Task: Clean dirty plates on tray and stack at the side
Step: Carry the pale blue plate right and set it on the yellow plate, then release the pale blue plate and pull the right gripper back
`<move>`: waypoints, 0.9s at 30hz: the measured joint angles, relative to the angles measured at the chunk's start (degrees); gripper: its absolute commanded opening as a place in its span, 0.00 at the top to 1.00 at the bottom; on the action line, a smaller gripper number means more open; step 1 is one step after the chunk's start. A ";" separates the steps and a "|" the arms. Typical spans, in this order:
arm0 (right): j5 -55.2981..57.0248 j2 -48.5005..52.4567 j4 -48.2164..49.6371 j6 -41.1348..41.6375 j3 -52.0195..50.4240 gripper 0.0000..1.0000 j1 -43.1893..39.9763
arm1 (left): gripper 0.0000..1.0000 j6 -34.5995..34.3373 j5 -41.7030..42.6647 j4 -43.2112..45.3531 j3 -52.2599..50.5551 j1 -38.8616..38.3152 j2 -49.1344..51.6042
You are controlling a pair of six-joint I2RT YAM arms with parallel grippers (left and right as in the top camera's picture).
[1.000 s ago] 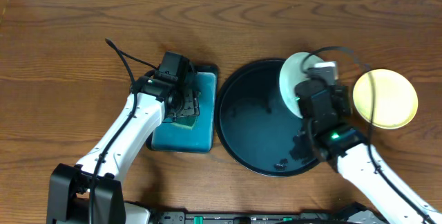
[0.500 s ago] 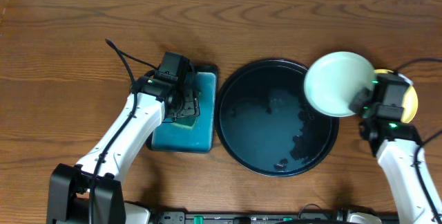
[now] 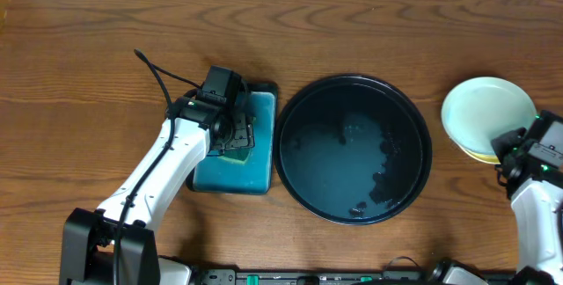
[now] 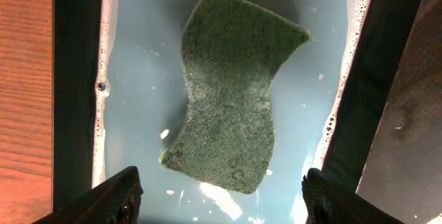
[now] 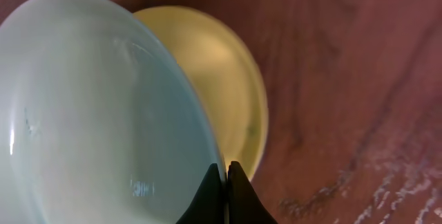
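— At the table's right edge, what's held?
— My right claw (image 5: 224,182) pinches the mint plate (image 5: 97,113) by its rim, over the yellow plate (image 5: 228,92); landed, perhaps. The tray (image 3: 303,157) holds no plates. My left claw (image 4: 221,195) hangs spread above the sponge (image 4: 231,99).

Left arm (image 3: 171,162) covers teal tray (image 3: 215,178); black tray (image 3: 325,171) lies open beside plates (image 3: 488,113).

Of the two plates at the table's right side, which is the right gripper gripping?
The pale mint plate: the right gripper is pinched on its rim. It overlaps the pale yellow plate, which only peeks out from under it.
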 measured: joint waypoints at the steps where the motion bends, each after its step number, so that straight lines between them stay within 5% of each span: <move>1: -0.02 0.79 0.13 0.92 0.00 0.99 -1.09 | 0.24 -0.02 0.00 0.00 0.00 0.00 0.00; 8: -0.24 6.34 1.73 4.17 0.00 0.98 -4.90 | 0.24 -0.02 0.02 0.00 0.00 0.00 0.00; 13: -4.26 9.38 8.37 4.37 0.00 0.65 -5.53 | 0.24 -0.02 0.00 0.00 0.02 0.00 0.00; 27: -29.55 10.84 17.53 -12.11 0.02 0.48 0.70 | 0.24 -0.02 0.02 0.24 0.00 0.00 0.00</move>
